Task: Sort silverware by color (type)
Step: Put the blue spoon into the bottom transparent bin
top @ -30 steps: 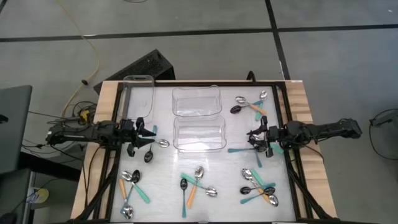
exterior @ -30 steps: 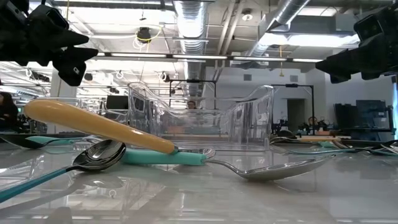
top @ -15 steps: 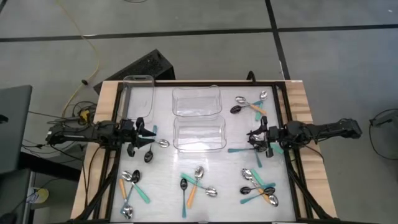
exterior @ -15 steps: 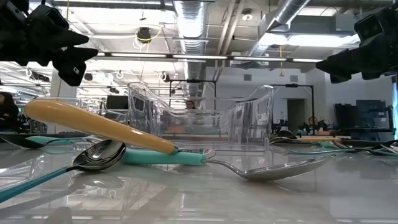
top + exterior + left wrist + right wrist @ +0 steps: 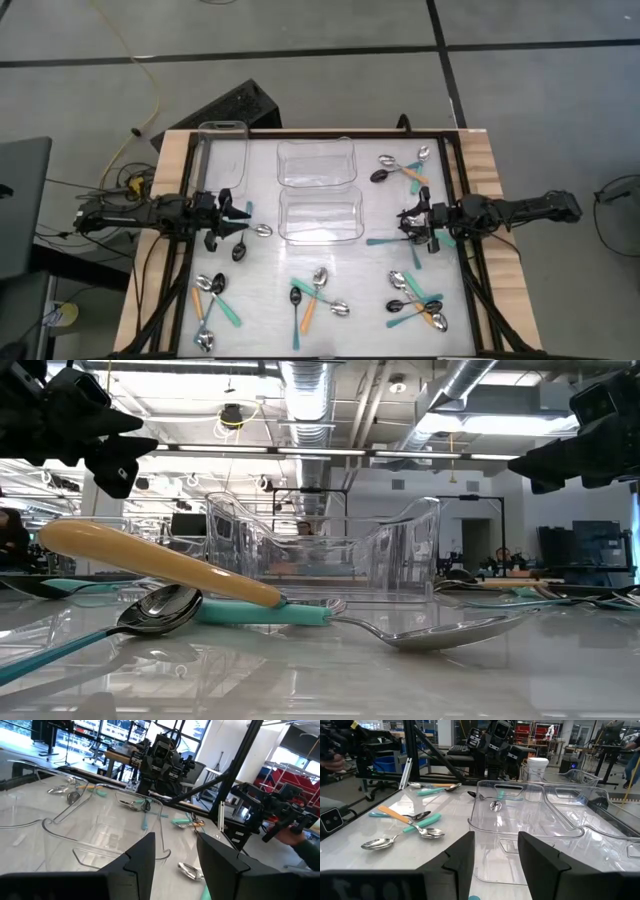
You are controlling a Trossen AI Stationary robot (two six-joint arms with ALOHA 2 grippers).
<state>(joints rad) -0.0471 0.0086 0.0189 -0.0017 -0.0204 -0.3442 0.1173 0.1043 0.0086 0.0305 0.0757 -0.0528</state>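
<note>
A: From the high view we take the middle clear tub [image 5: 319,214] as our landmark on the bench [image 5: 260,290]. The left gripper [image 5: 238,218] hangs just to its left, over a spoon with a silver bowl [image 5: 262,231] and a black-bowled spoon [image 5: 239,251]. The right gripper [image 5: 408,222] hangs just to the tub's right, beside a teal-handled spoon [image 5: 383,240].

B: And the rest of the silverware? We see one cluster of spoons [image 5: 402,168] beyond the tub to its right, and three more clusters on the near side: left [image 5: 212,300], centre [image 5: 314,296] and right [image 5: 417,303]. A second tub [image 5: 316,162] sits just behind our landmark, a third tub [image 5: 222,152] off to the back left.

A: In the low view an orange-handled spoon [image 5: 160,563] lies across a teal-handled one [image 5: 262,612], with a silver-bowled spoon [image 5: 440,632] at their right, all in front of the tub [image 5: 330,544]. Both arms hang above the bench.

B: From the left wrist we see its two fingers [image 5: 142,862] standing apart with nothing between them, the tub's rim [image 5: 100,837] ahead.

A: The right wrist shows the same: fingers [image 5: 462,857] parted and holding nothing, the tub [image 5: 525,815] just ahead, and spoons [image 5: 405,827] lying beside it on the bench
</note>
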